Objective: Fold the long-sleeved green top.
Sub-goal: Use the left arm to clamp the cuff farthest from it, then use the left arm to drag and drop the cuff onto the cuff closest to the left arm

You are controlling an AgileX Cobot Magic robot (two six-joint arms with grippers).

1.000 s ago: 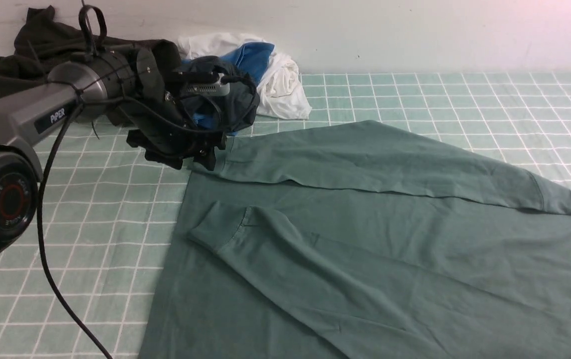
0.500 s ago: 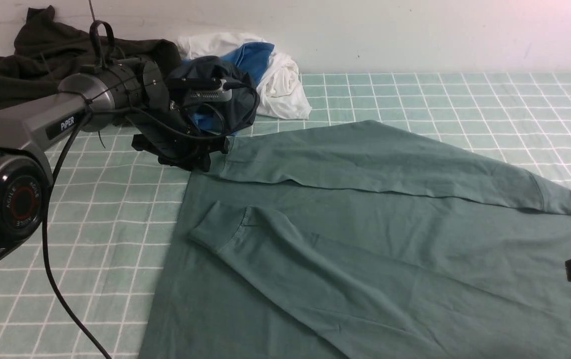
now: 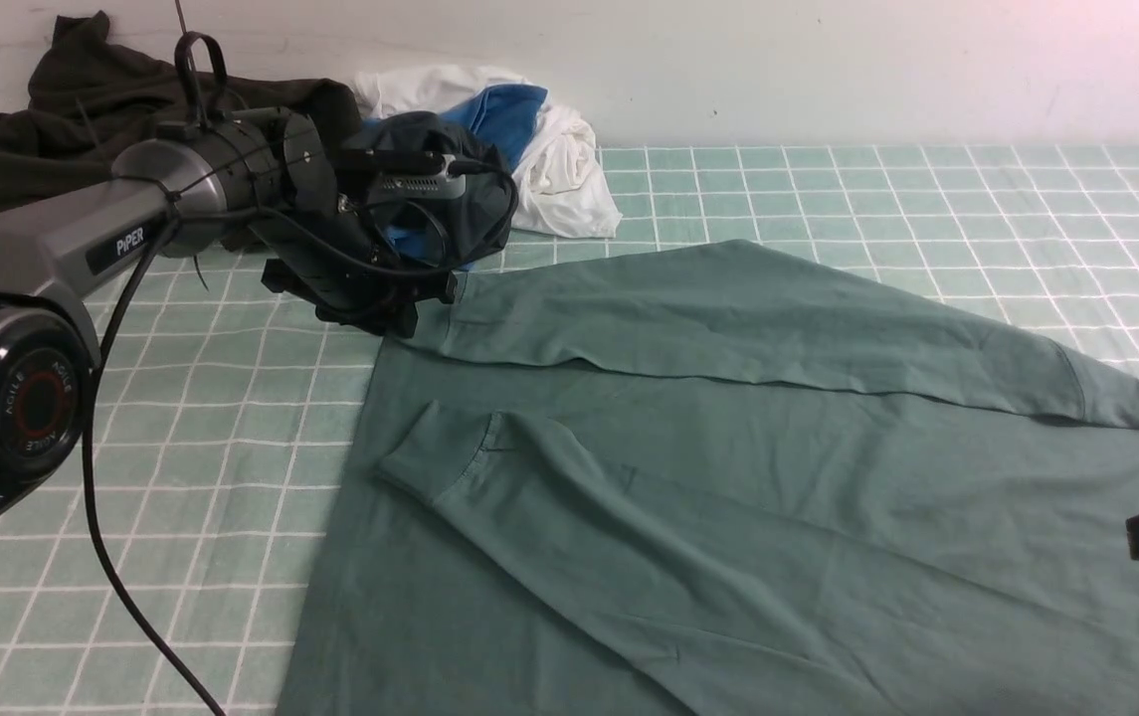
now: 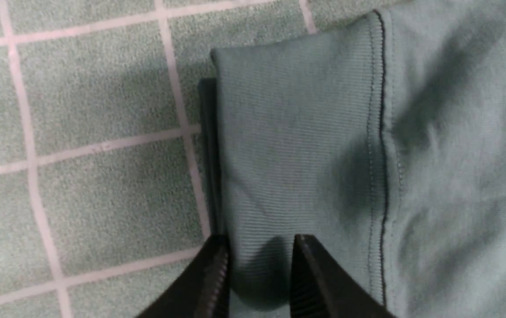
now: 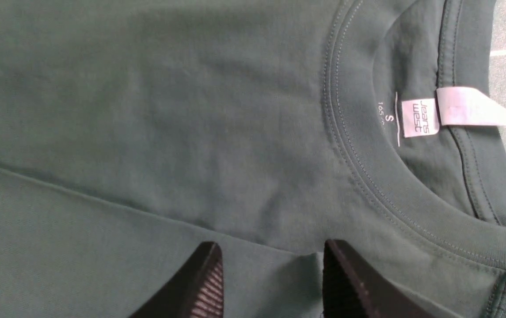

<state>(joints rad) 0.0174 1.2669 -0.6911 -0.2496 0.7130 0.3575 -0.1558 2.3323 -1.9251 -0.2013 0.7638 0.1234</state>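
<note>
- One checked green cloth [image 3: 828,189] covers the whole work surface, up to the white wall at the back.
- Spread flat across the middle and right of that cloth lies the green top [image 3: 728,477], plain, matte and lightly creased. Its hem faces the robot's left and its neck faces the right.
- Both sleeves are folded in over the body. The far sleeve [image 3: 728,318] runs along the top's back edge, and the near sleeve [image 3: 579,517] slants across the front.
- Heaped in the back left corner are a dark garment [image 3: 62,109] and a white and blue bundle [image 3: 539,139], apart from the top.
- Reaching in from the left, the left arm [image 3: 52,239] ends at the far sleeve's ribbed cuff [image 4: 297,132].
- There the left gripper [image 4: 259,247] has its jaws nearly together, pinching a small bulge of the cuff's edge.
- Over the chest, just beside the round ribbed collar [image 5: 367,176], the right gripper [image 5: 270,256] has its jaws spread and holds nothing.
- Inside the collar sit a small white brand tag [image 5: 418,117] with an S printed beside it and another white tag [image 5: 469,108].
</note>
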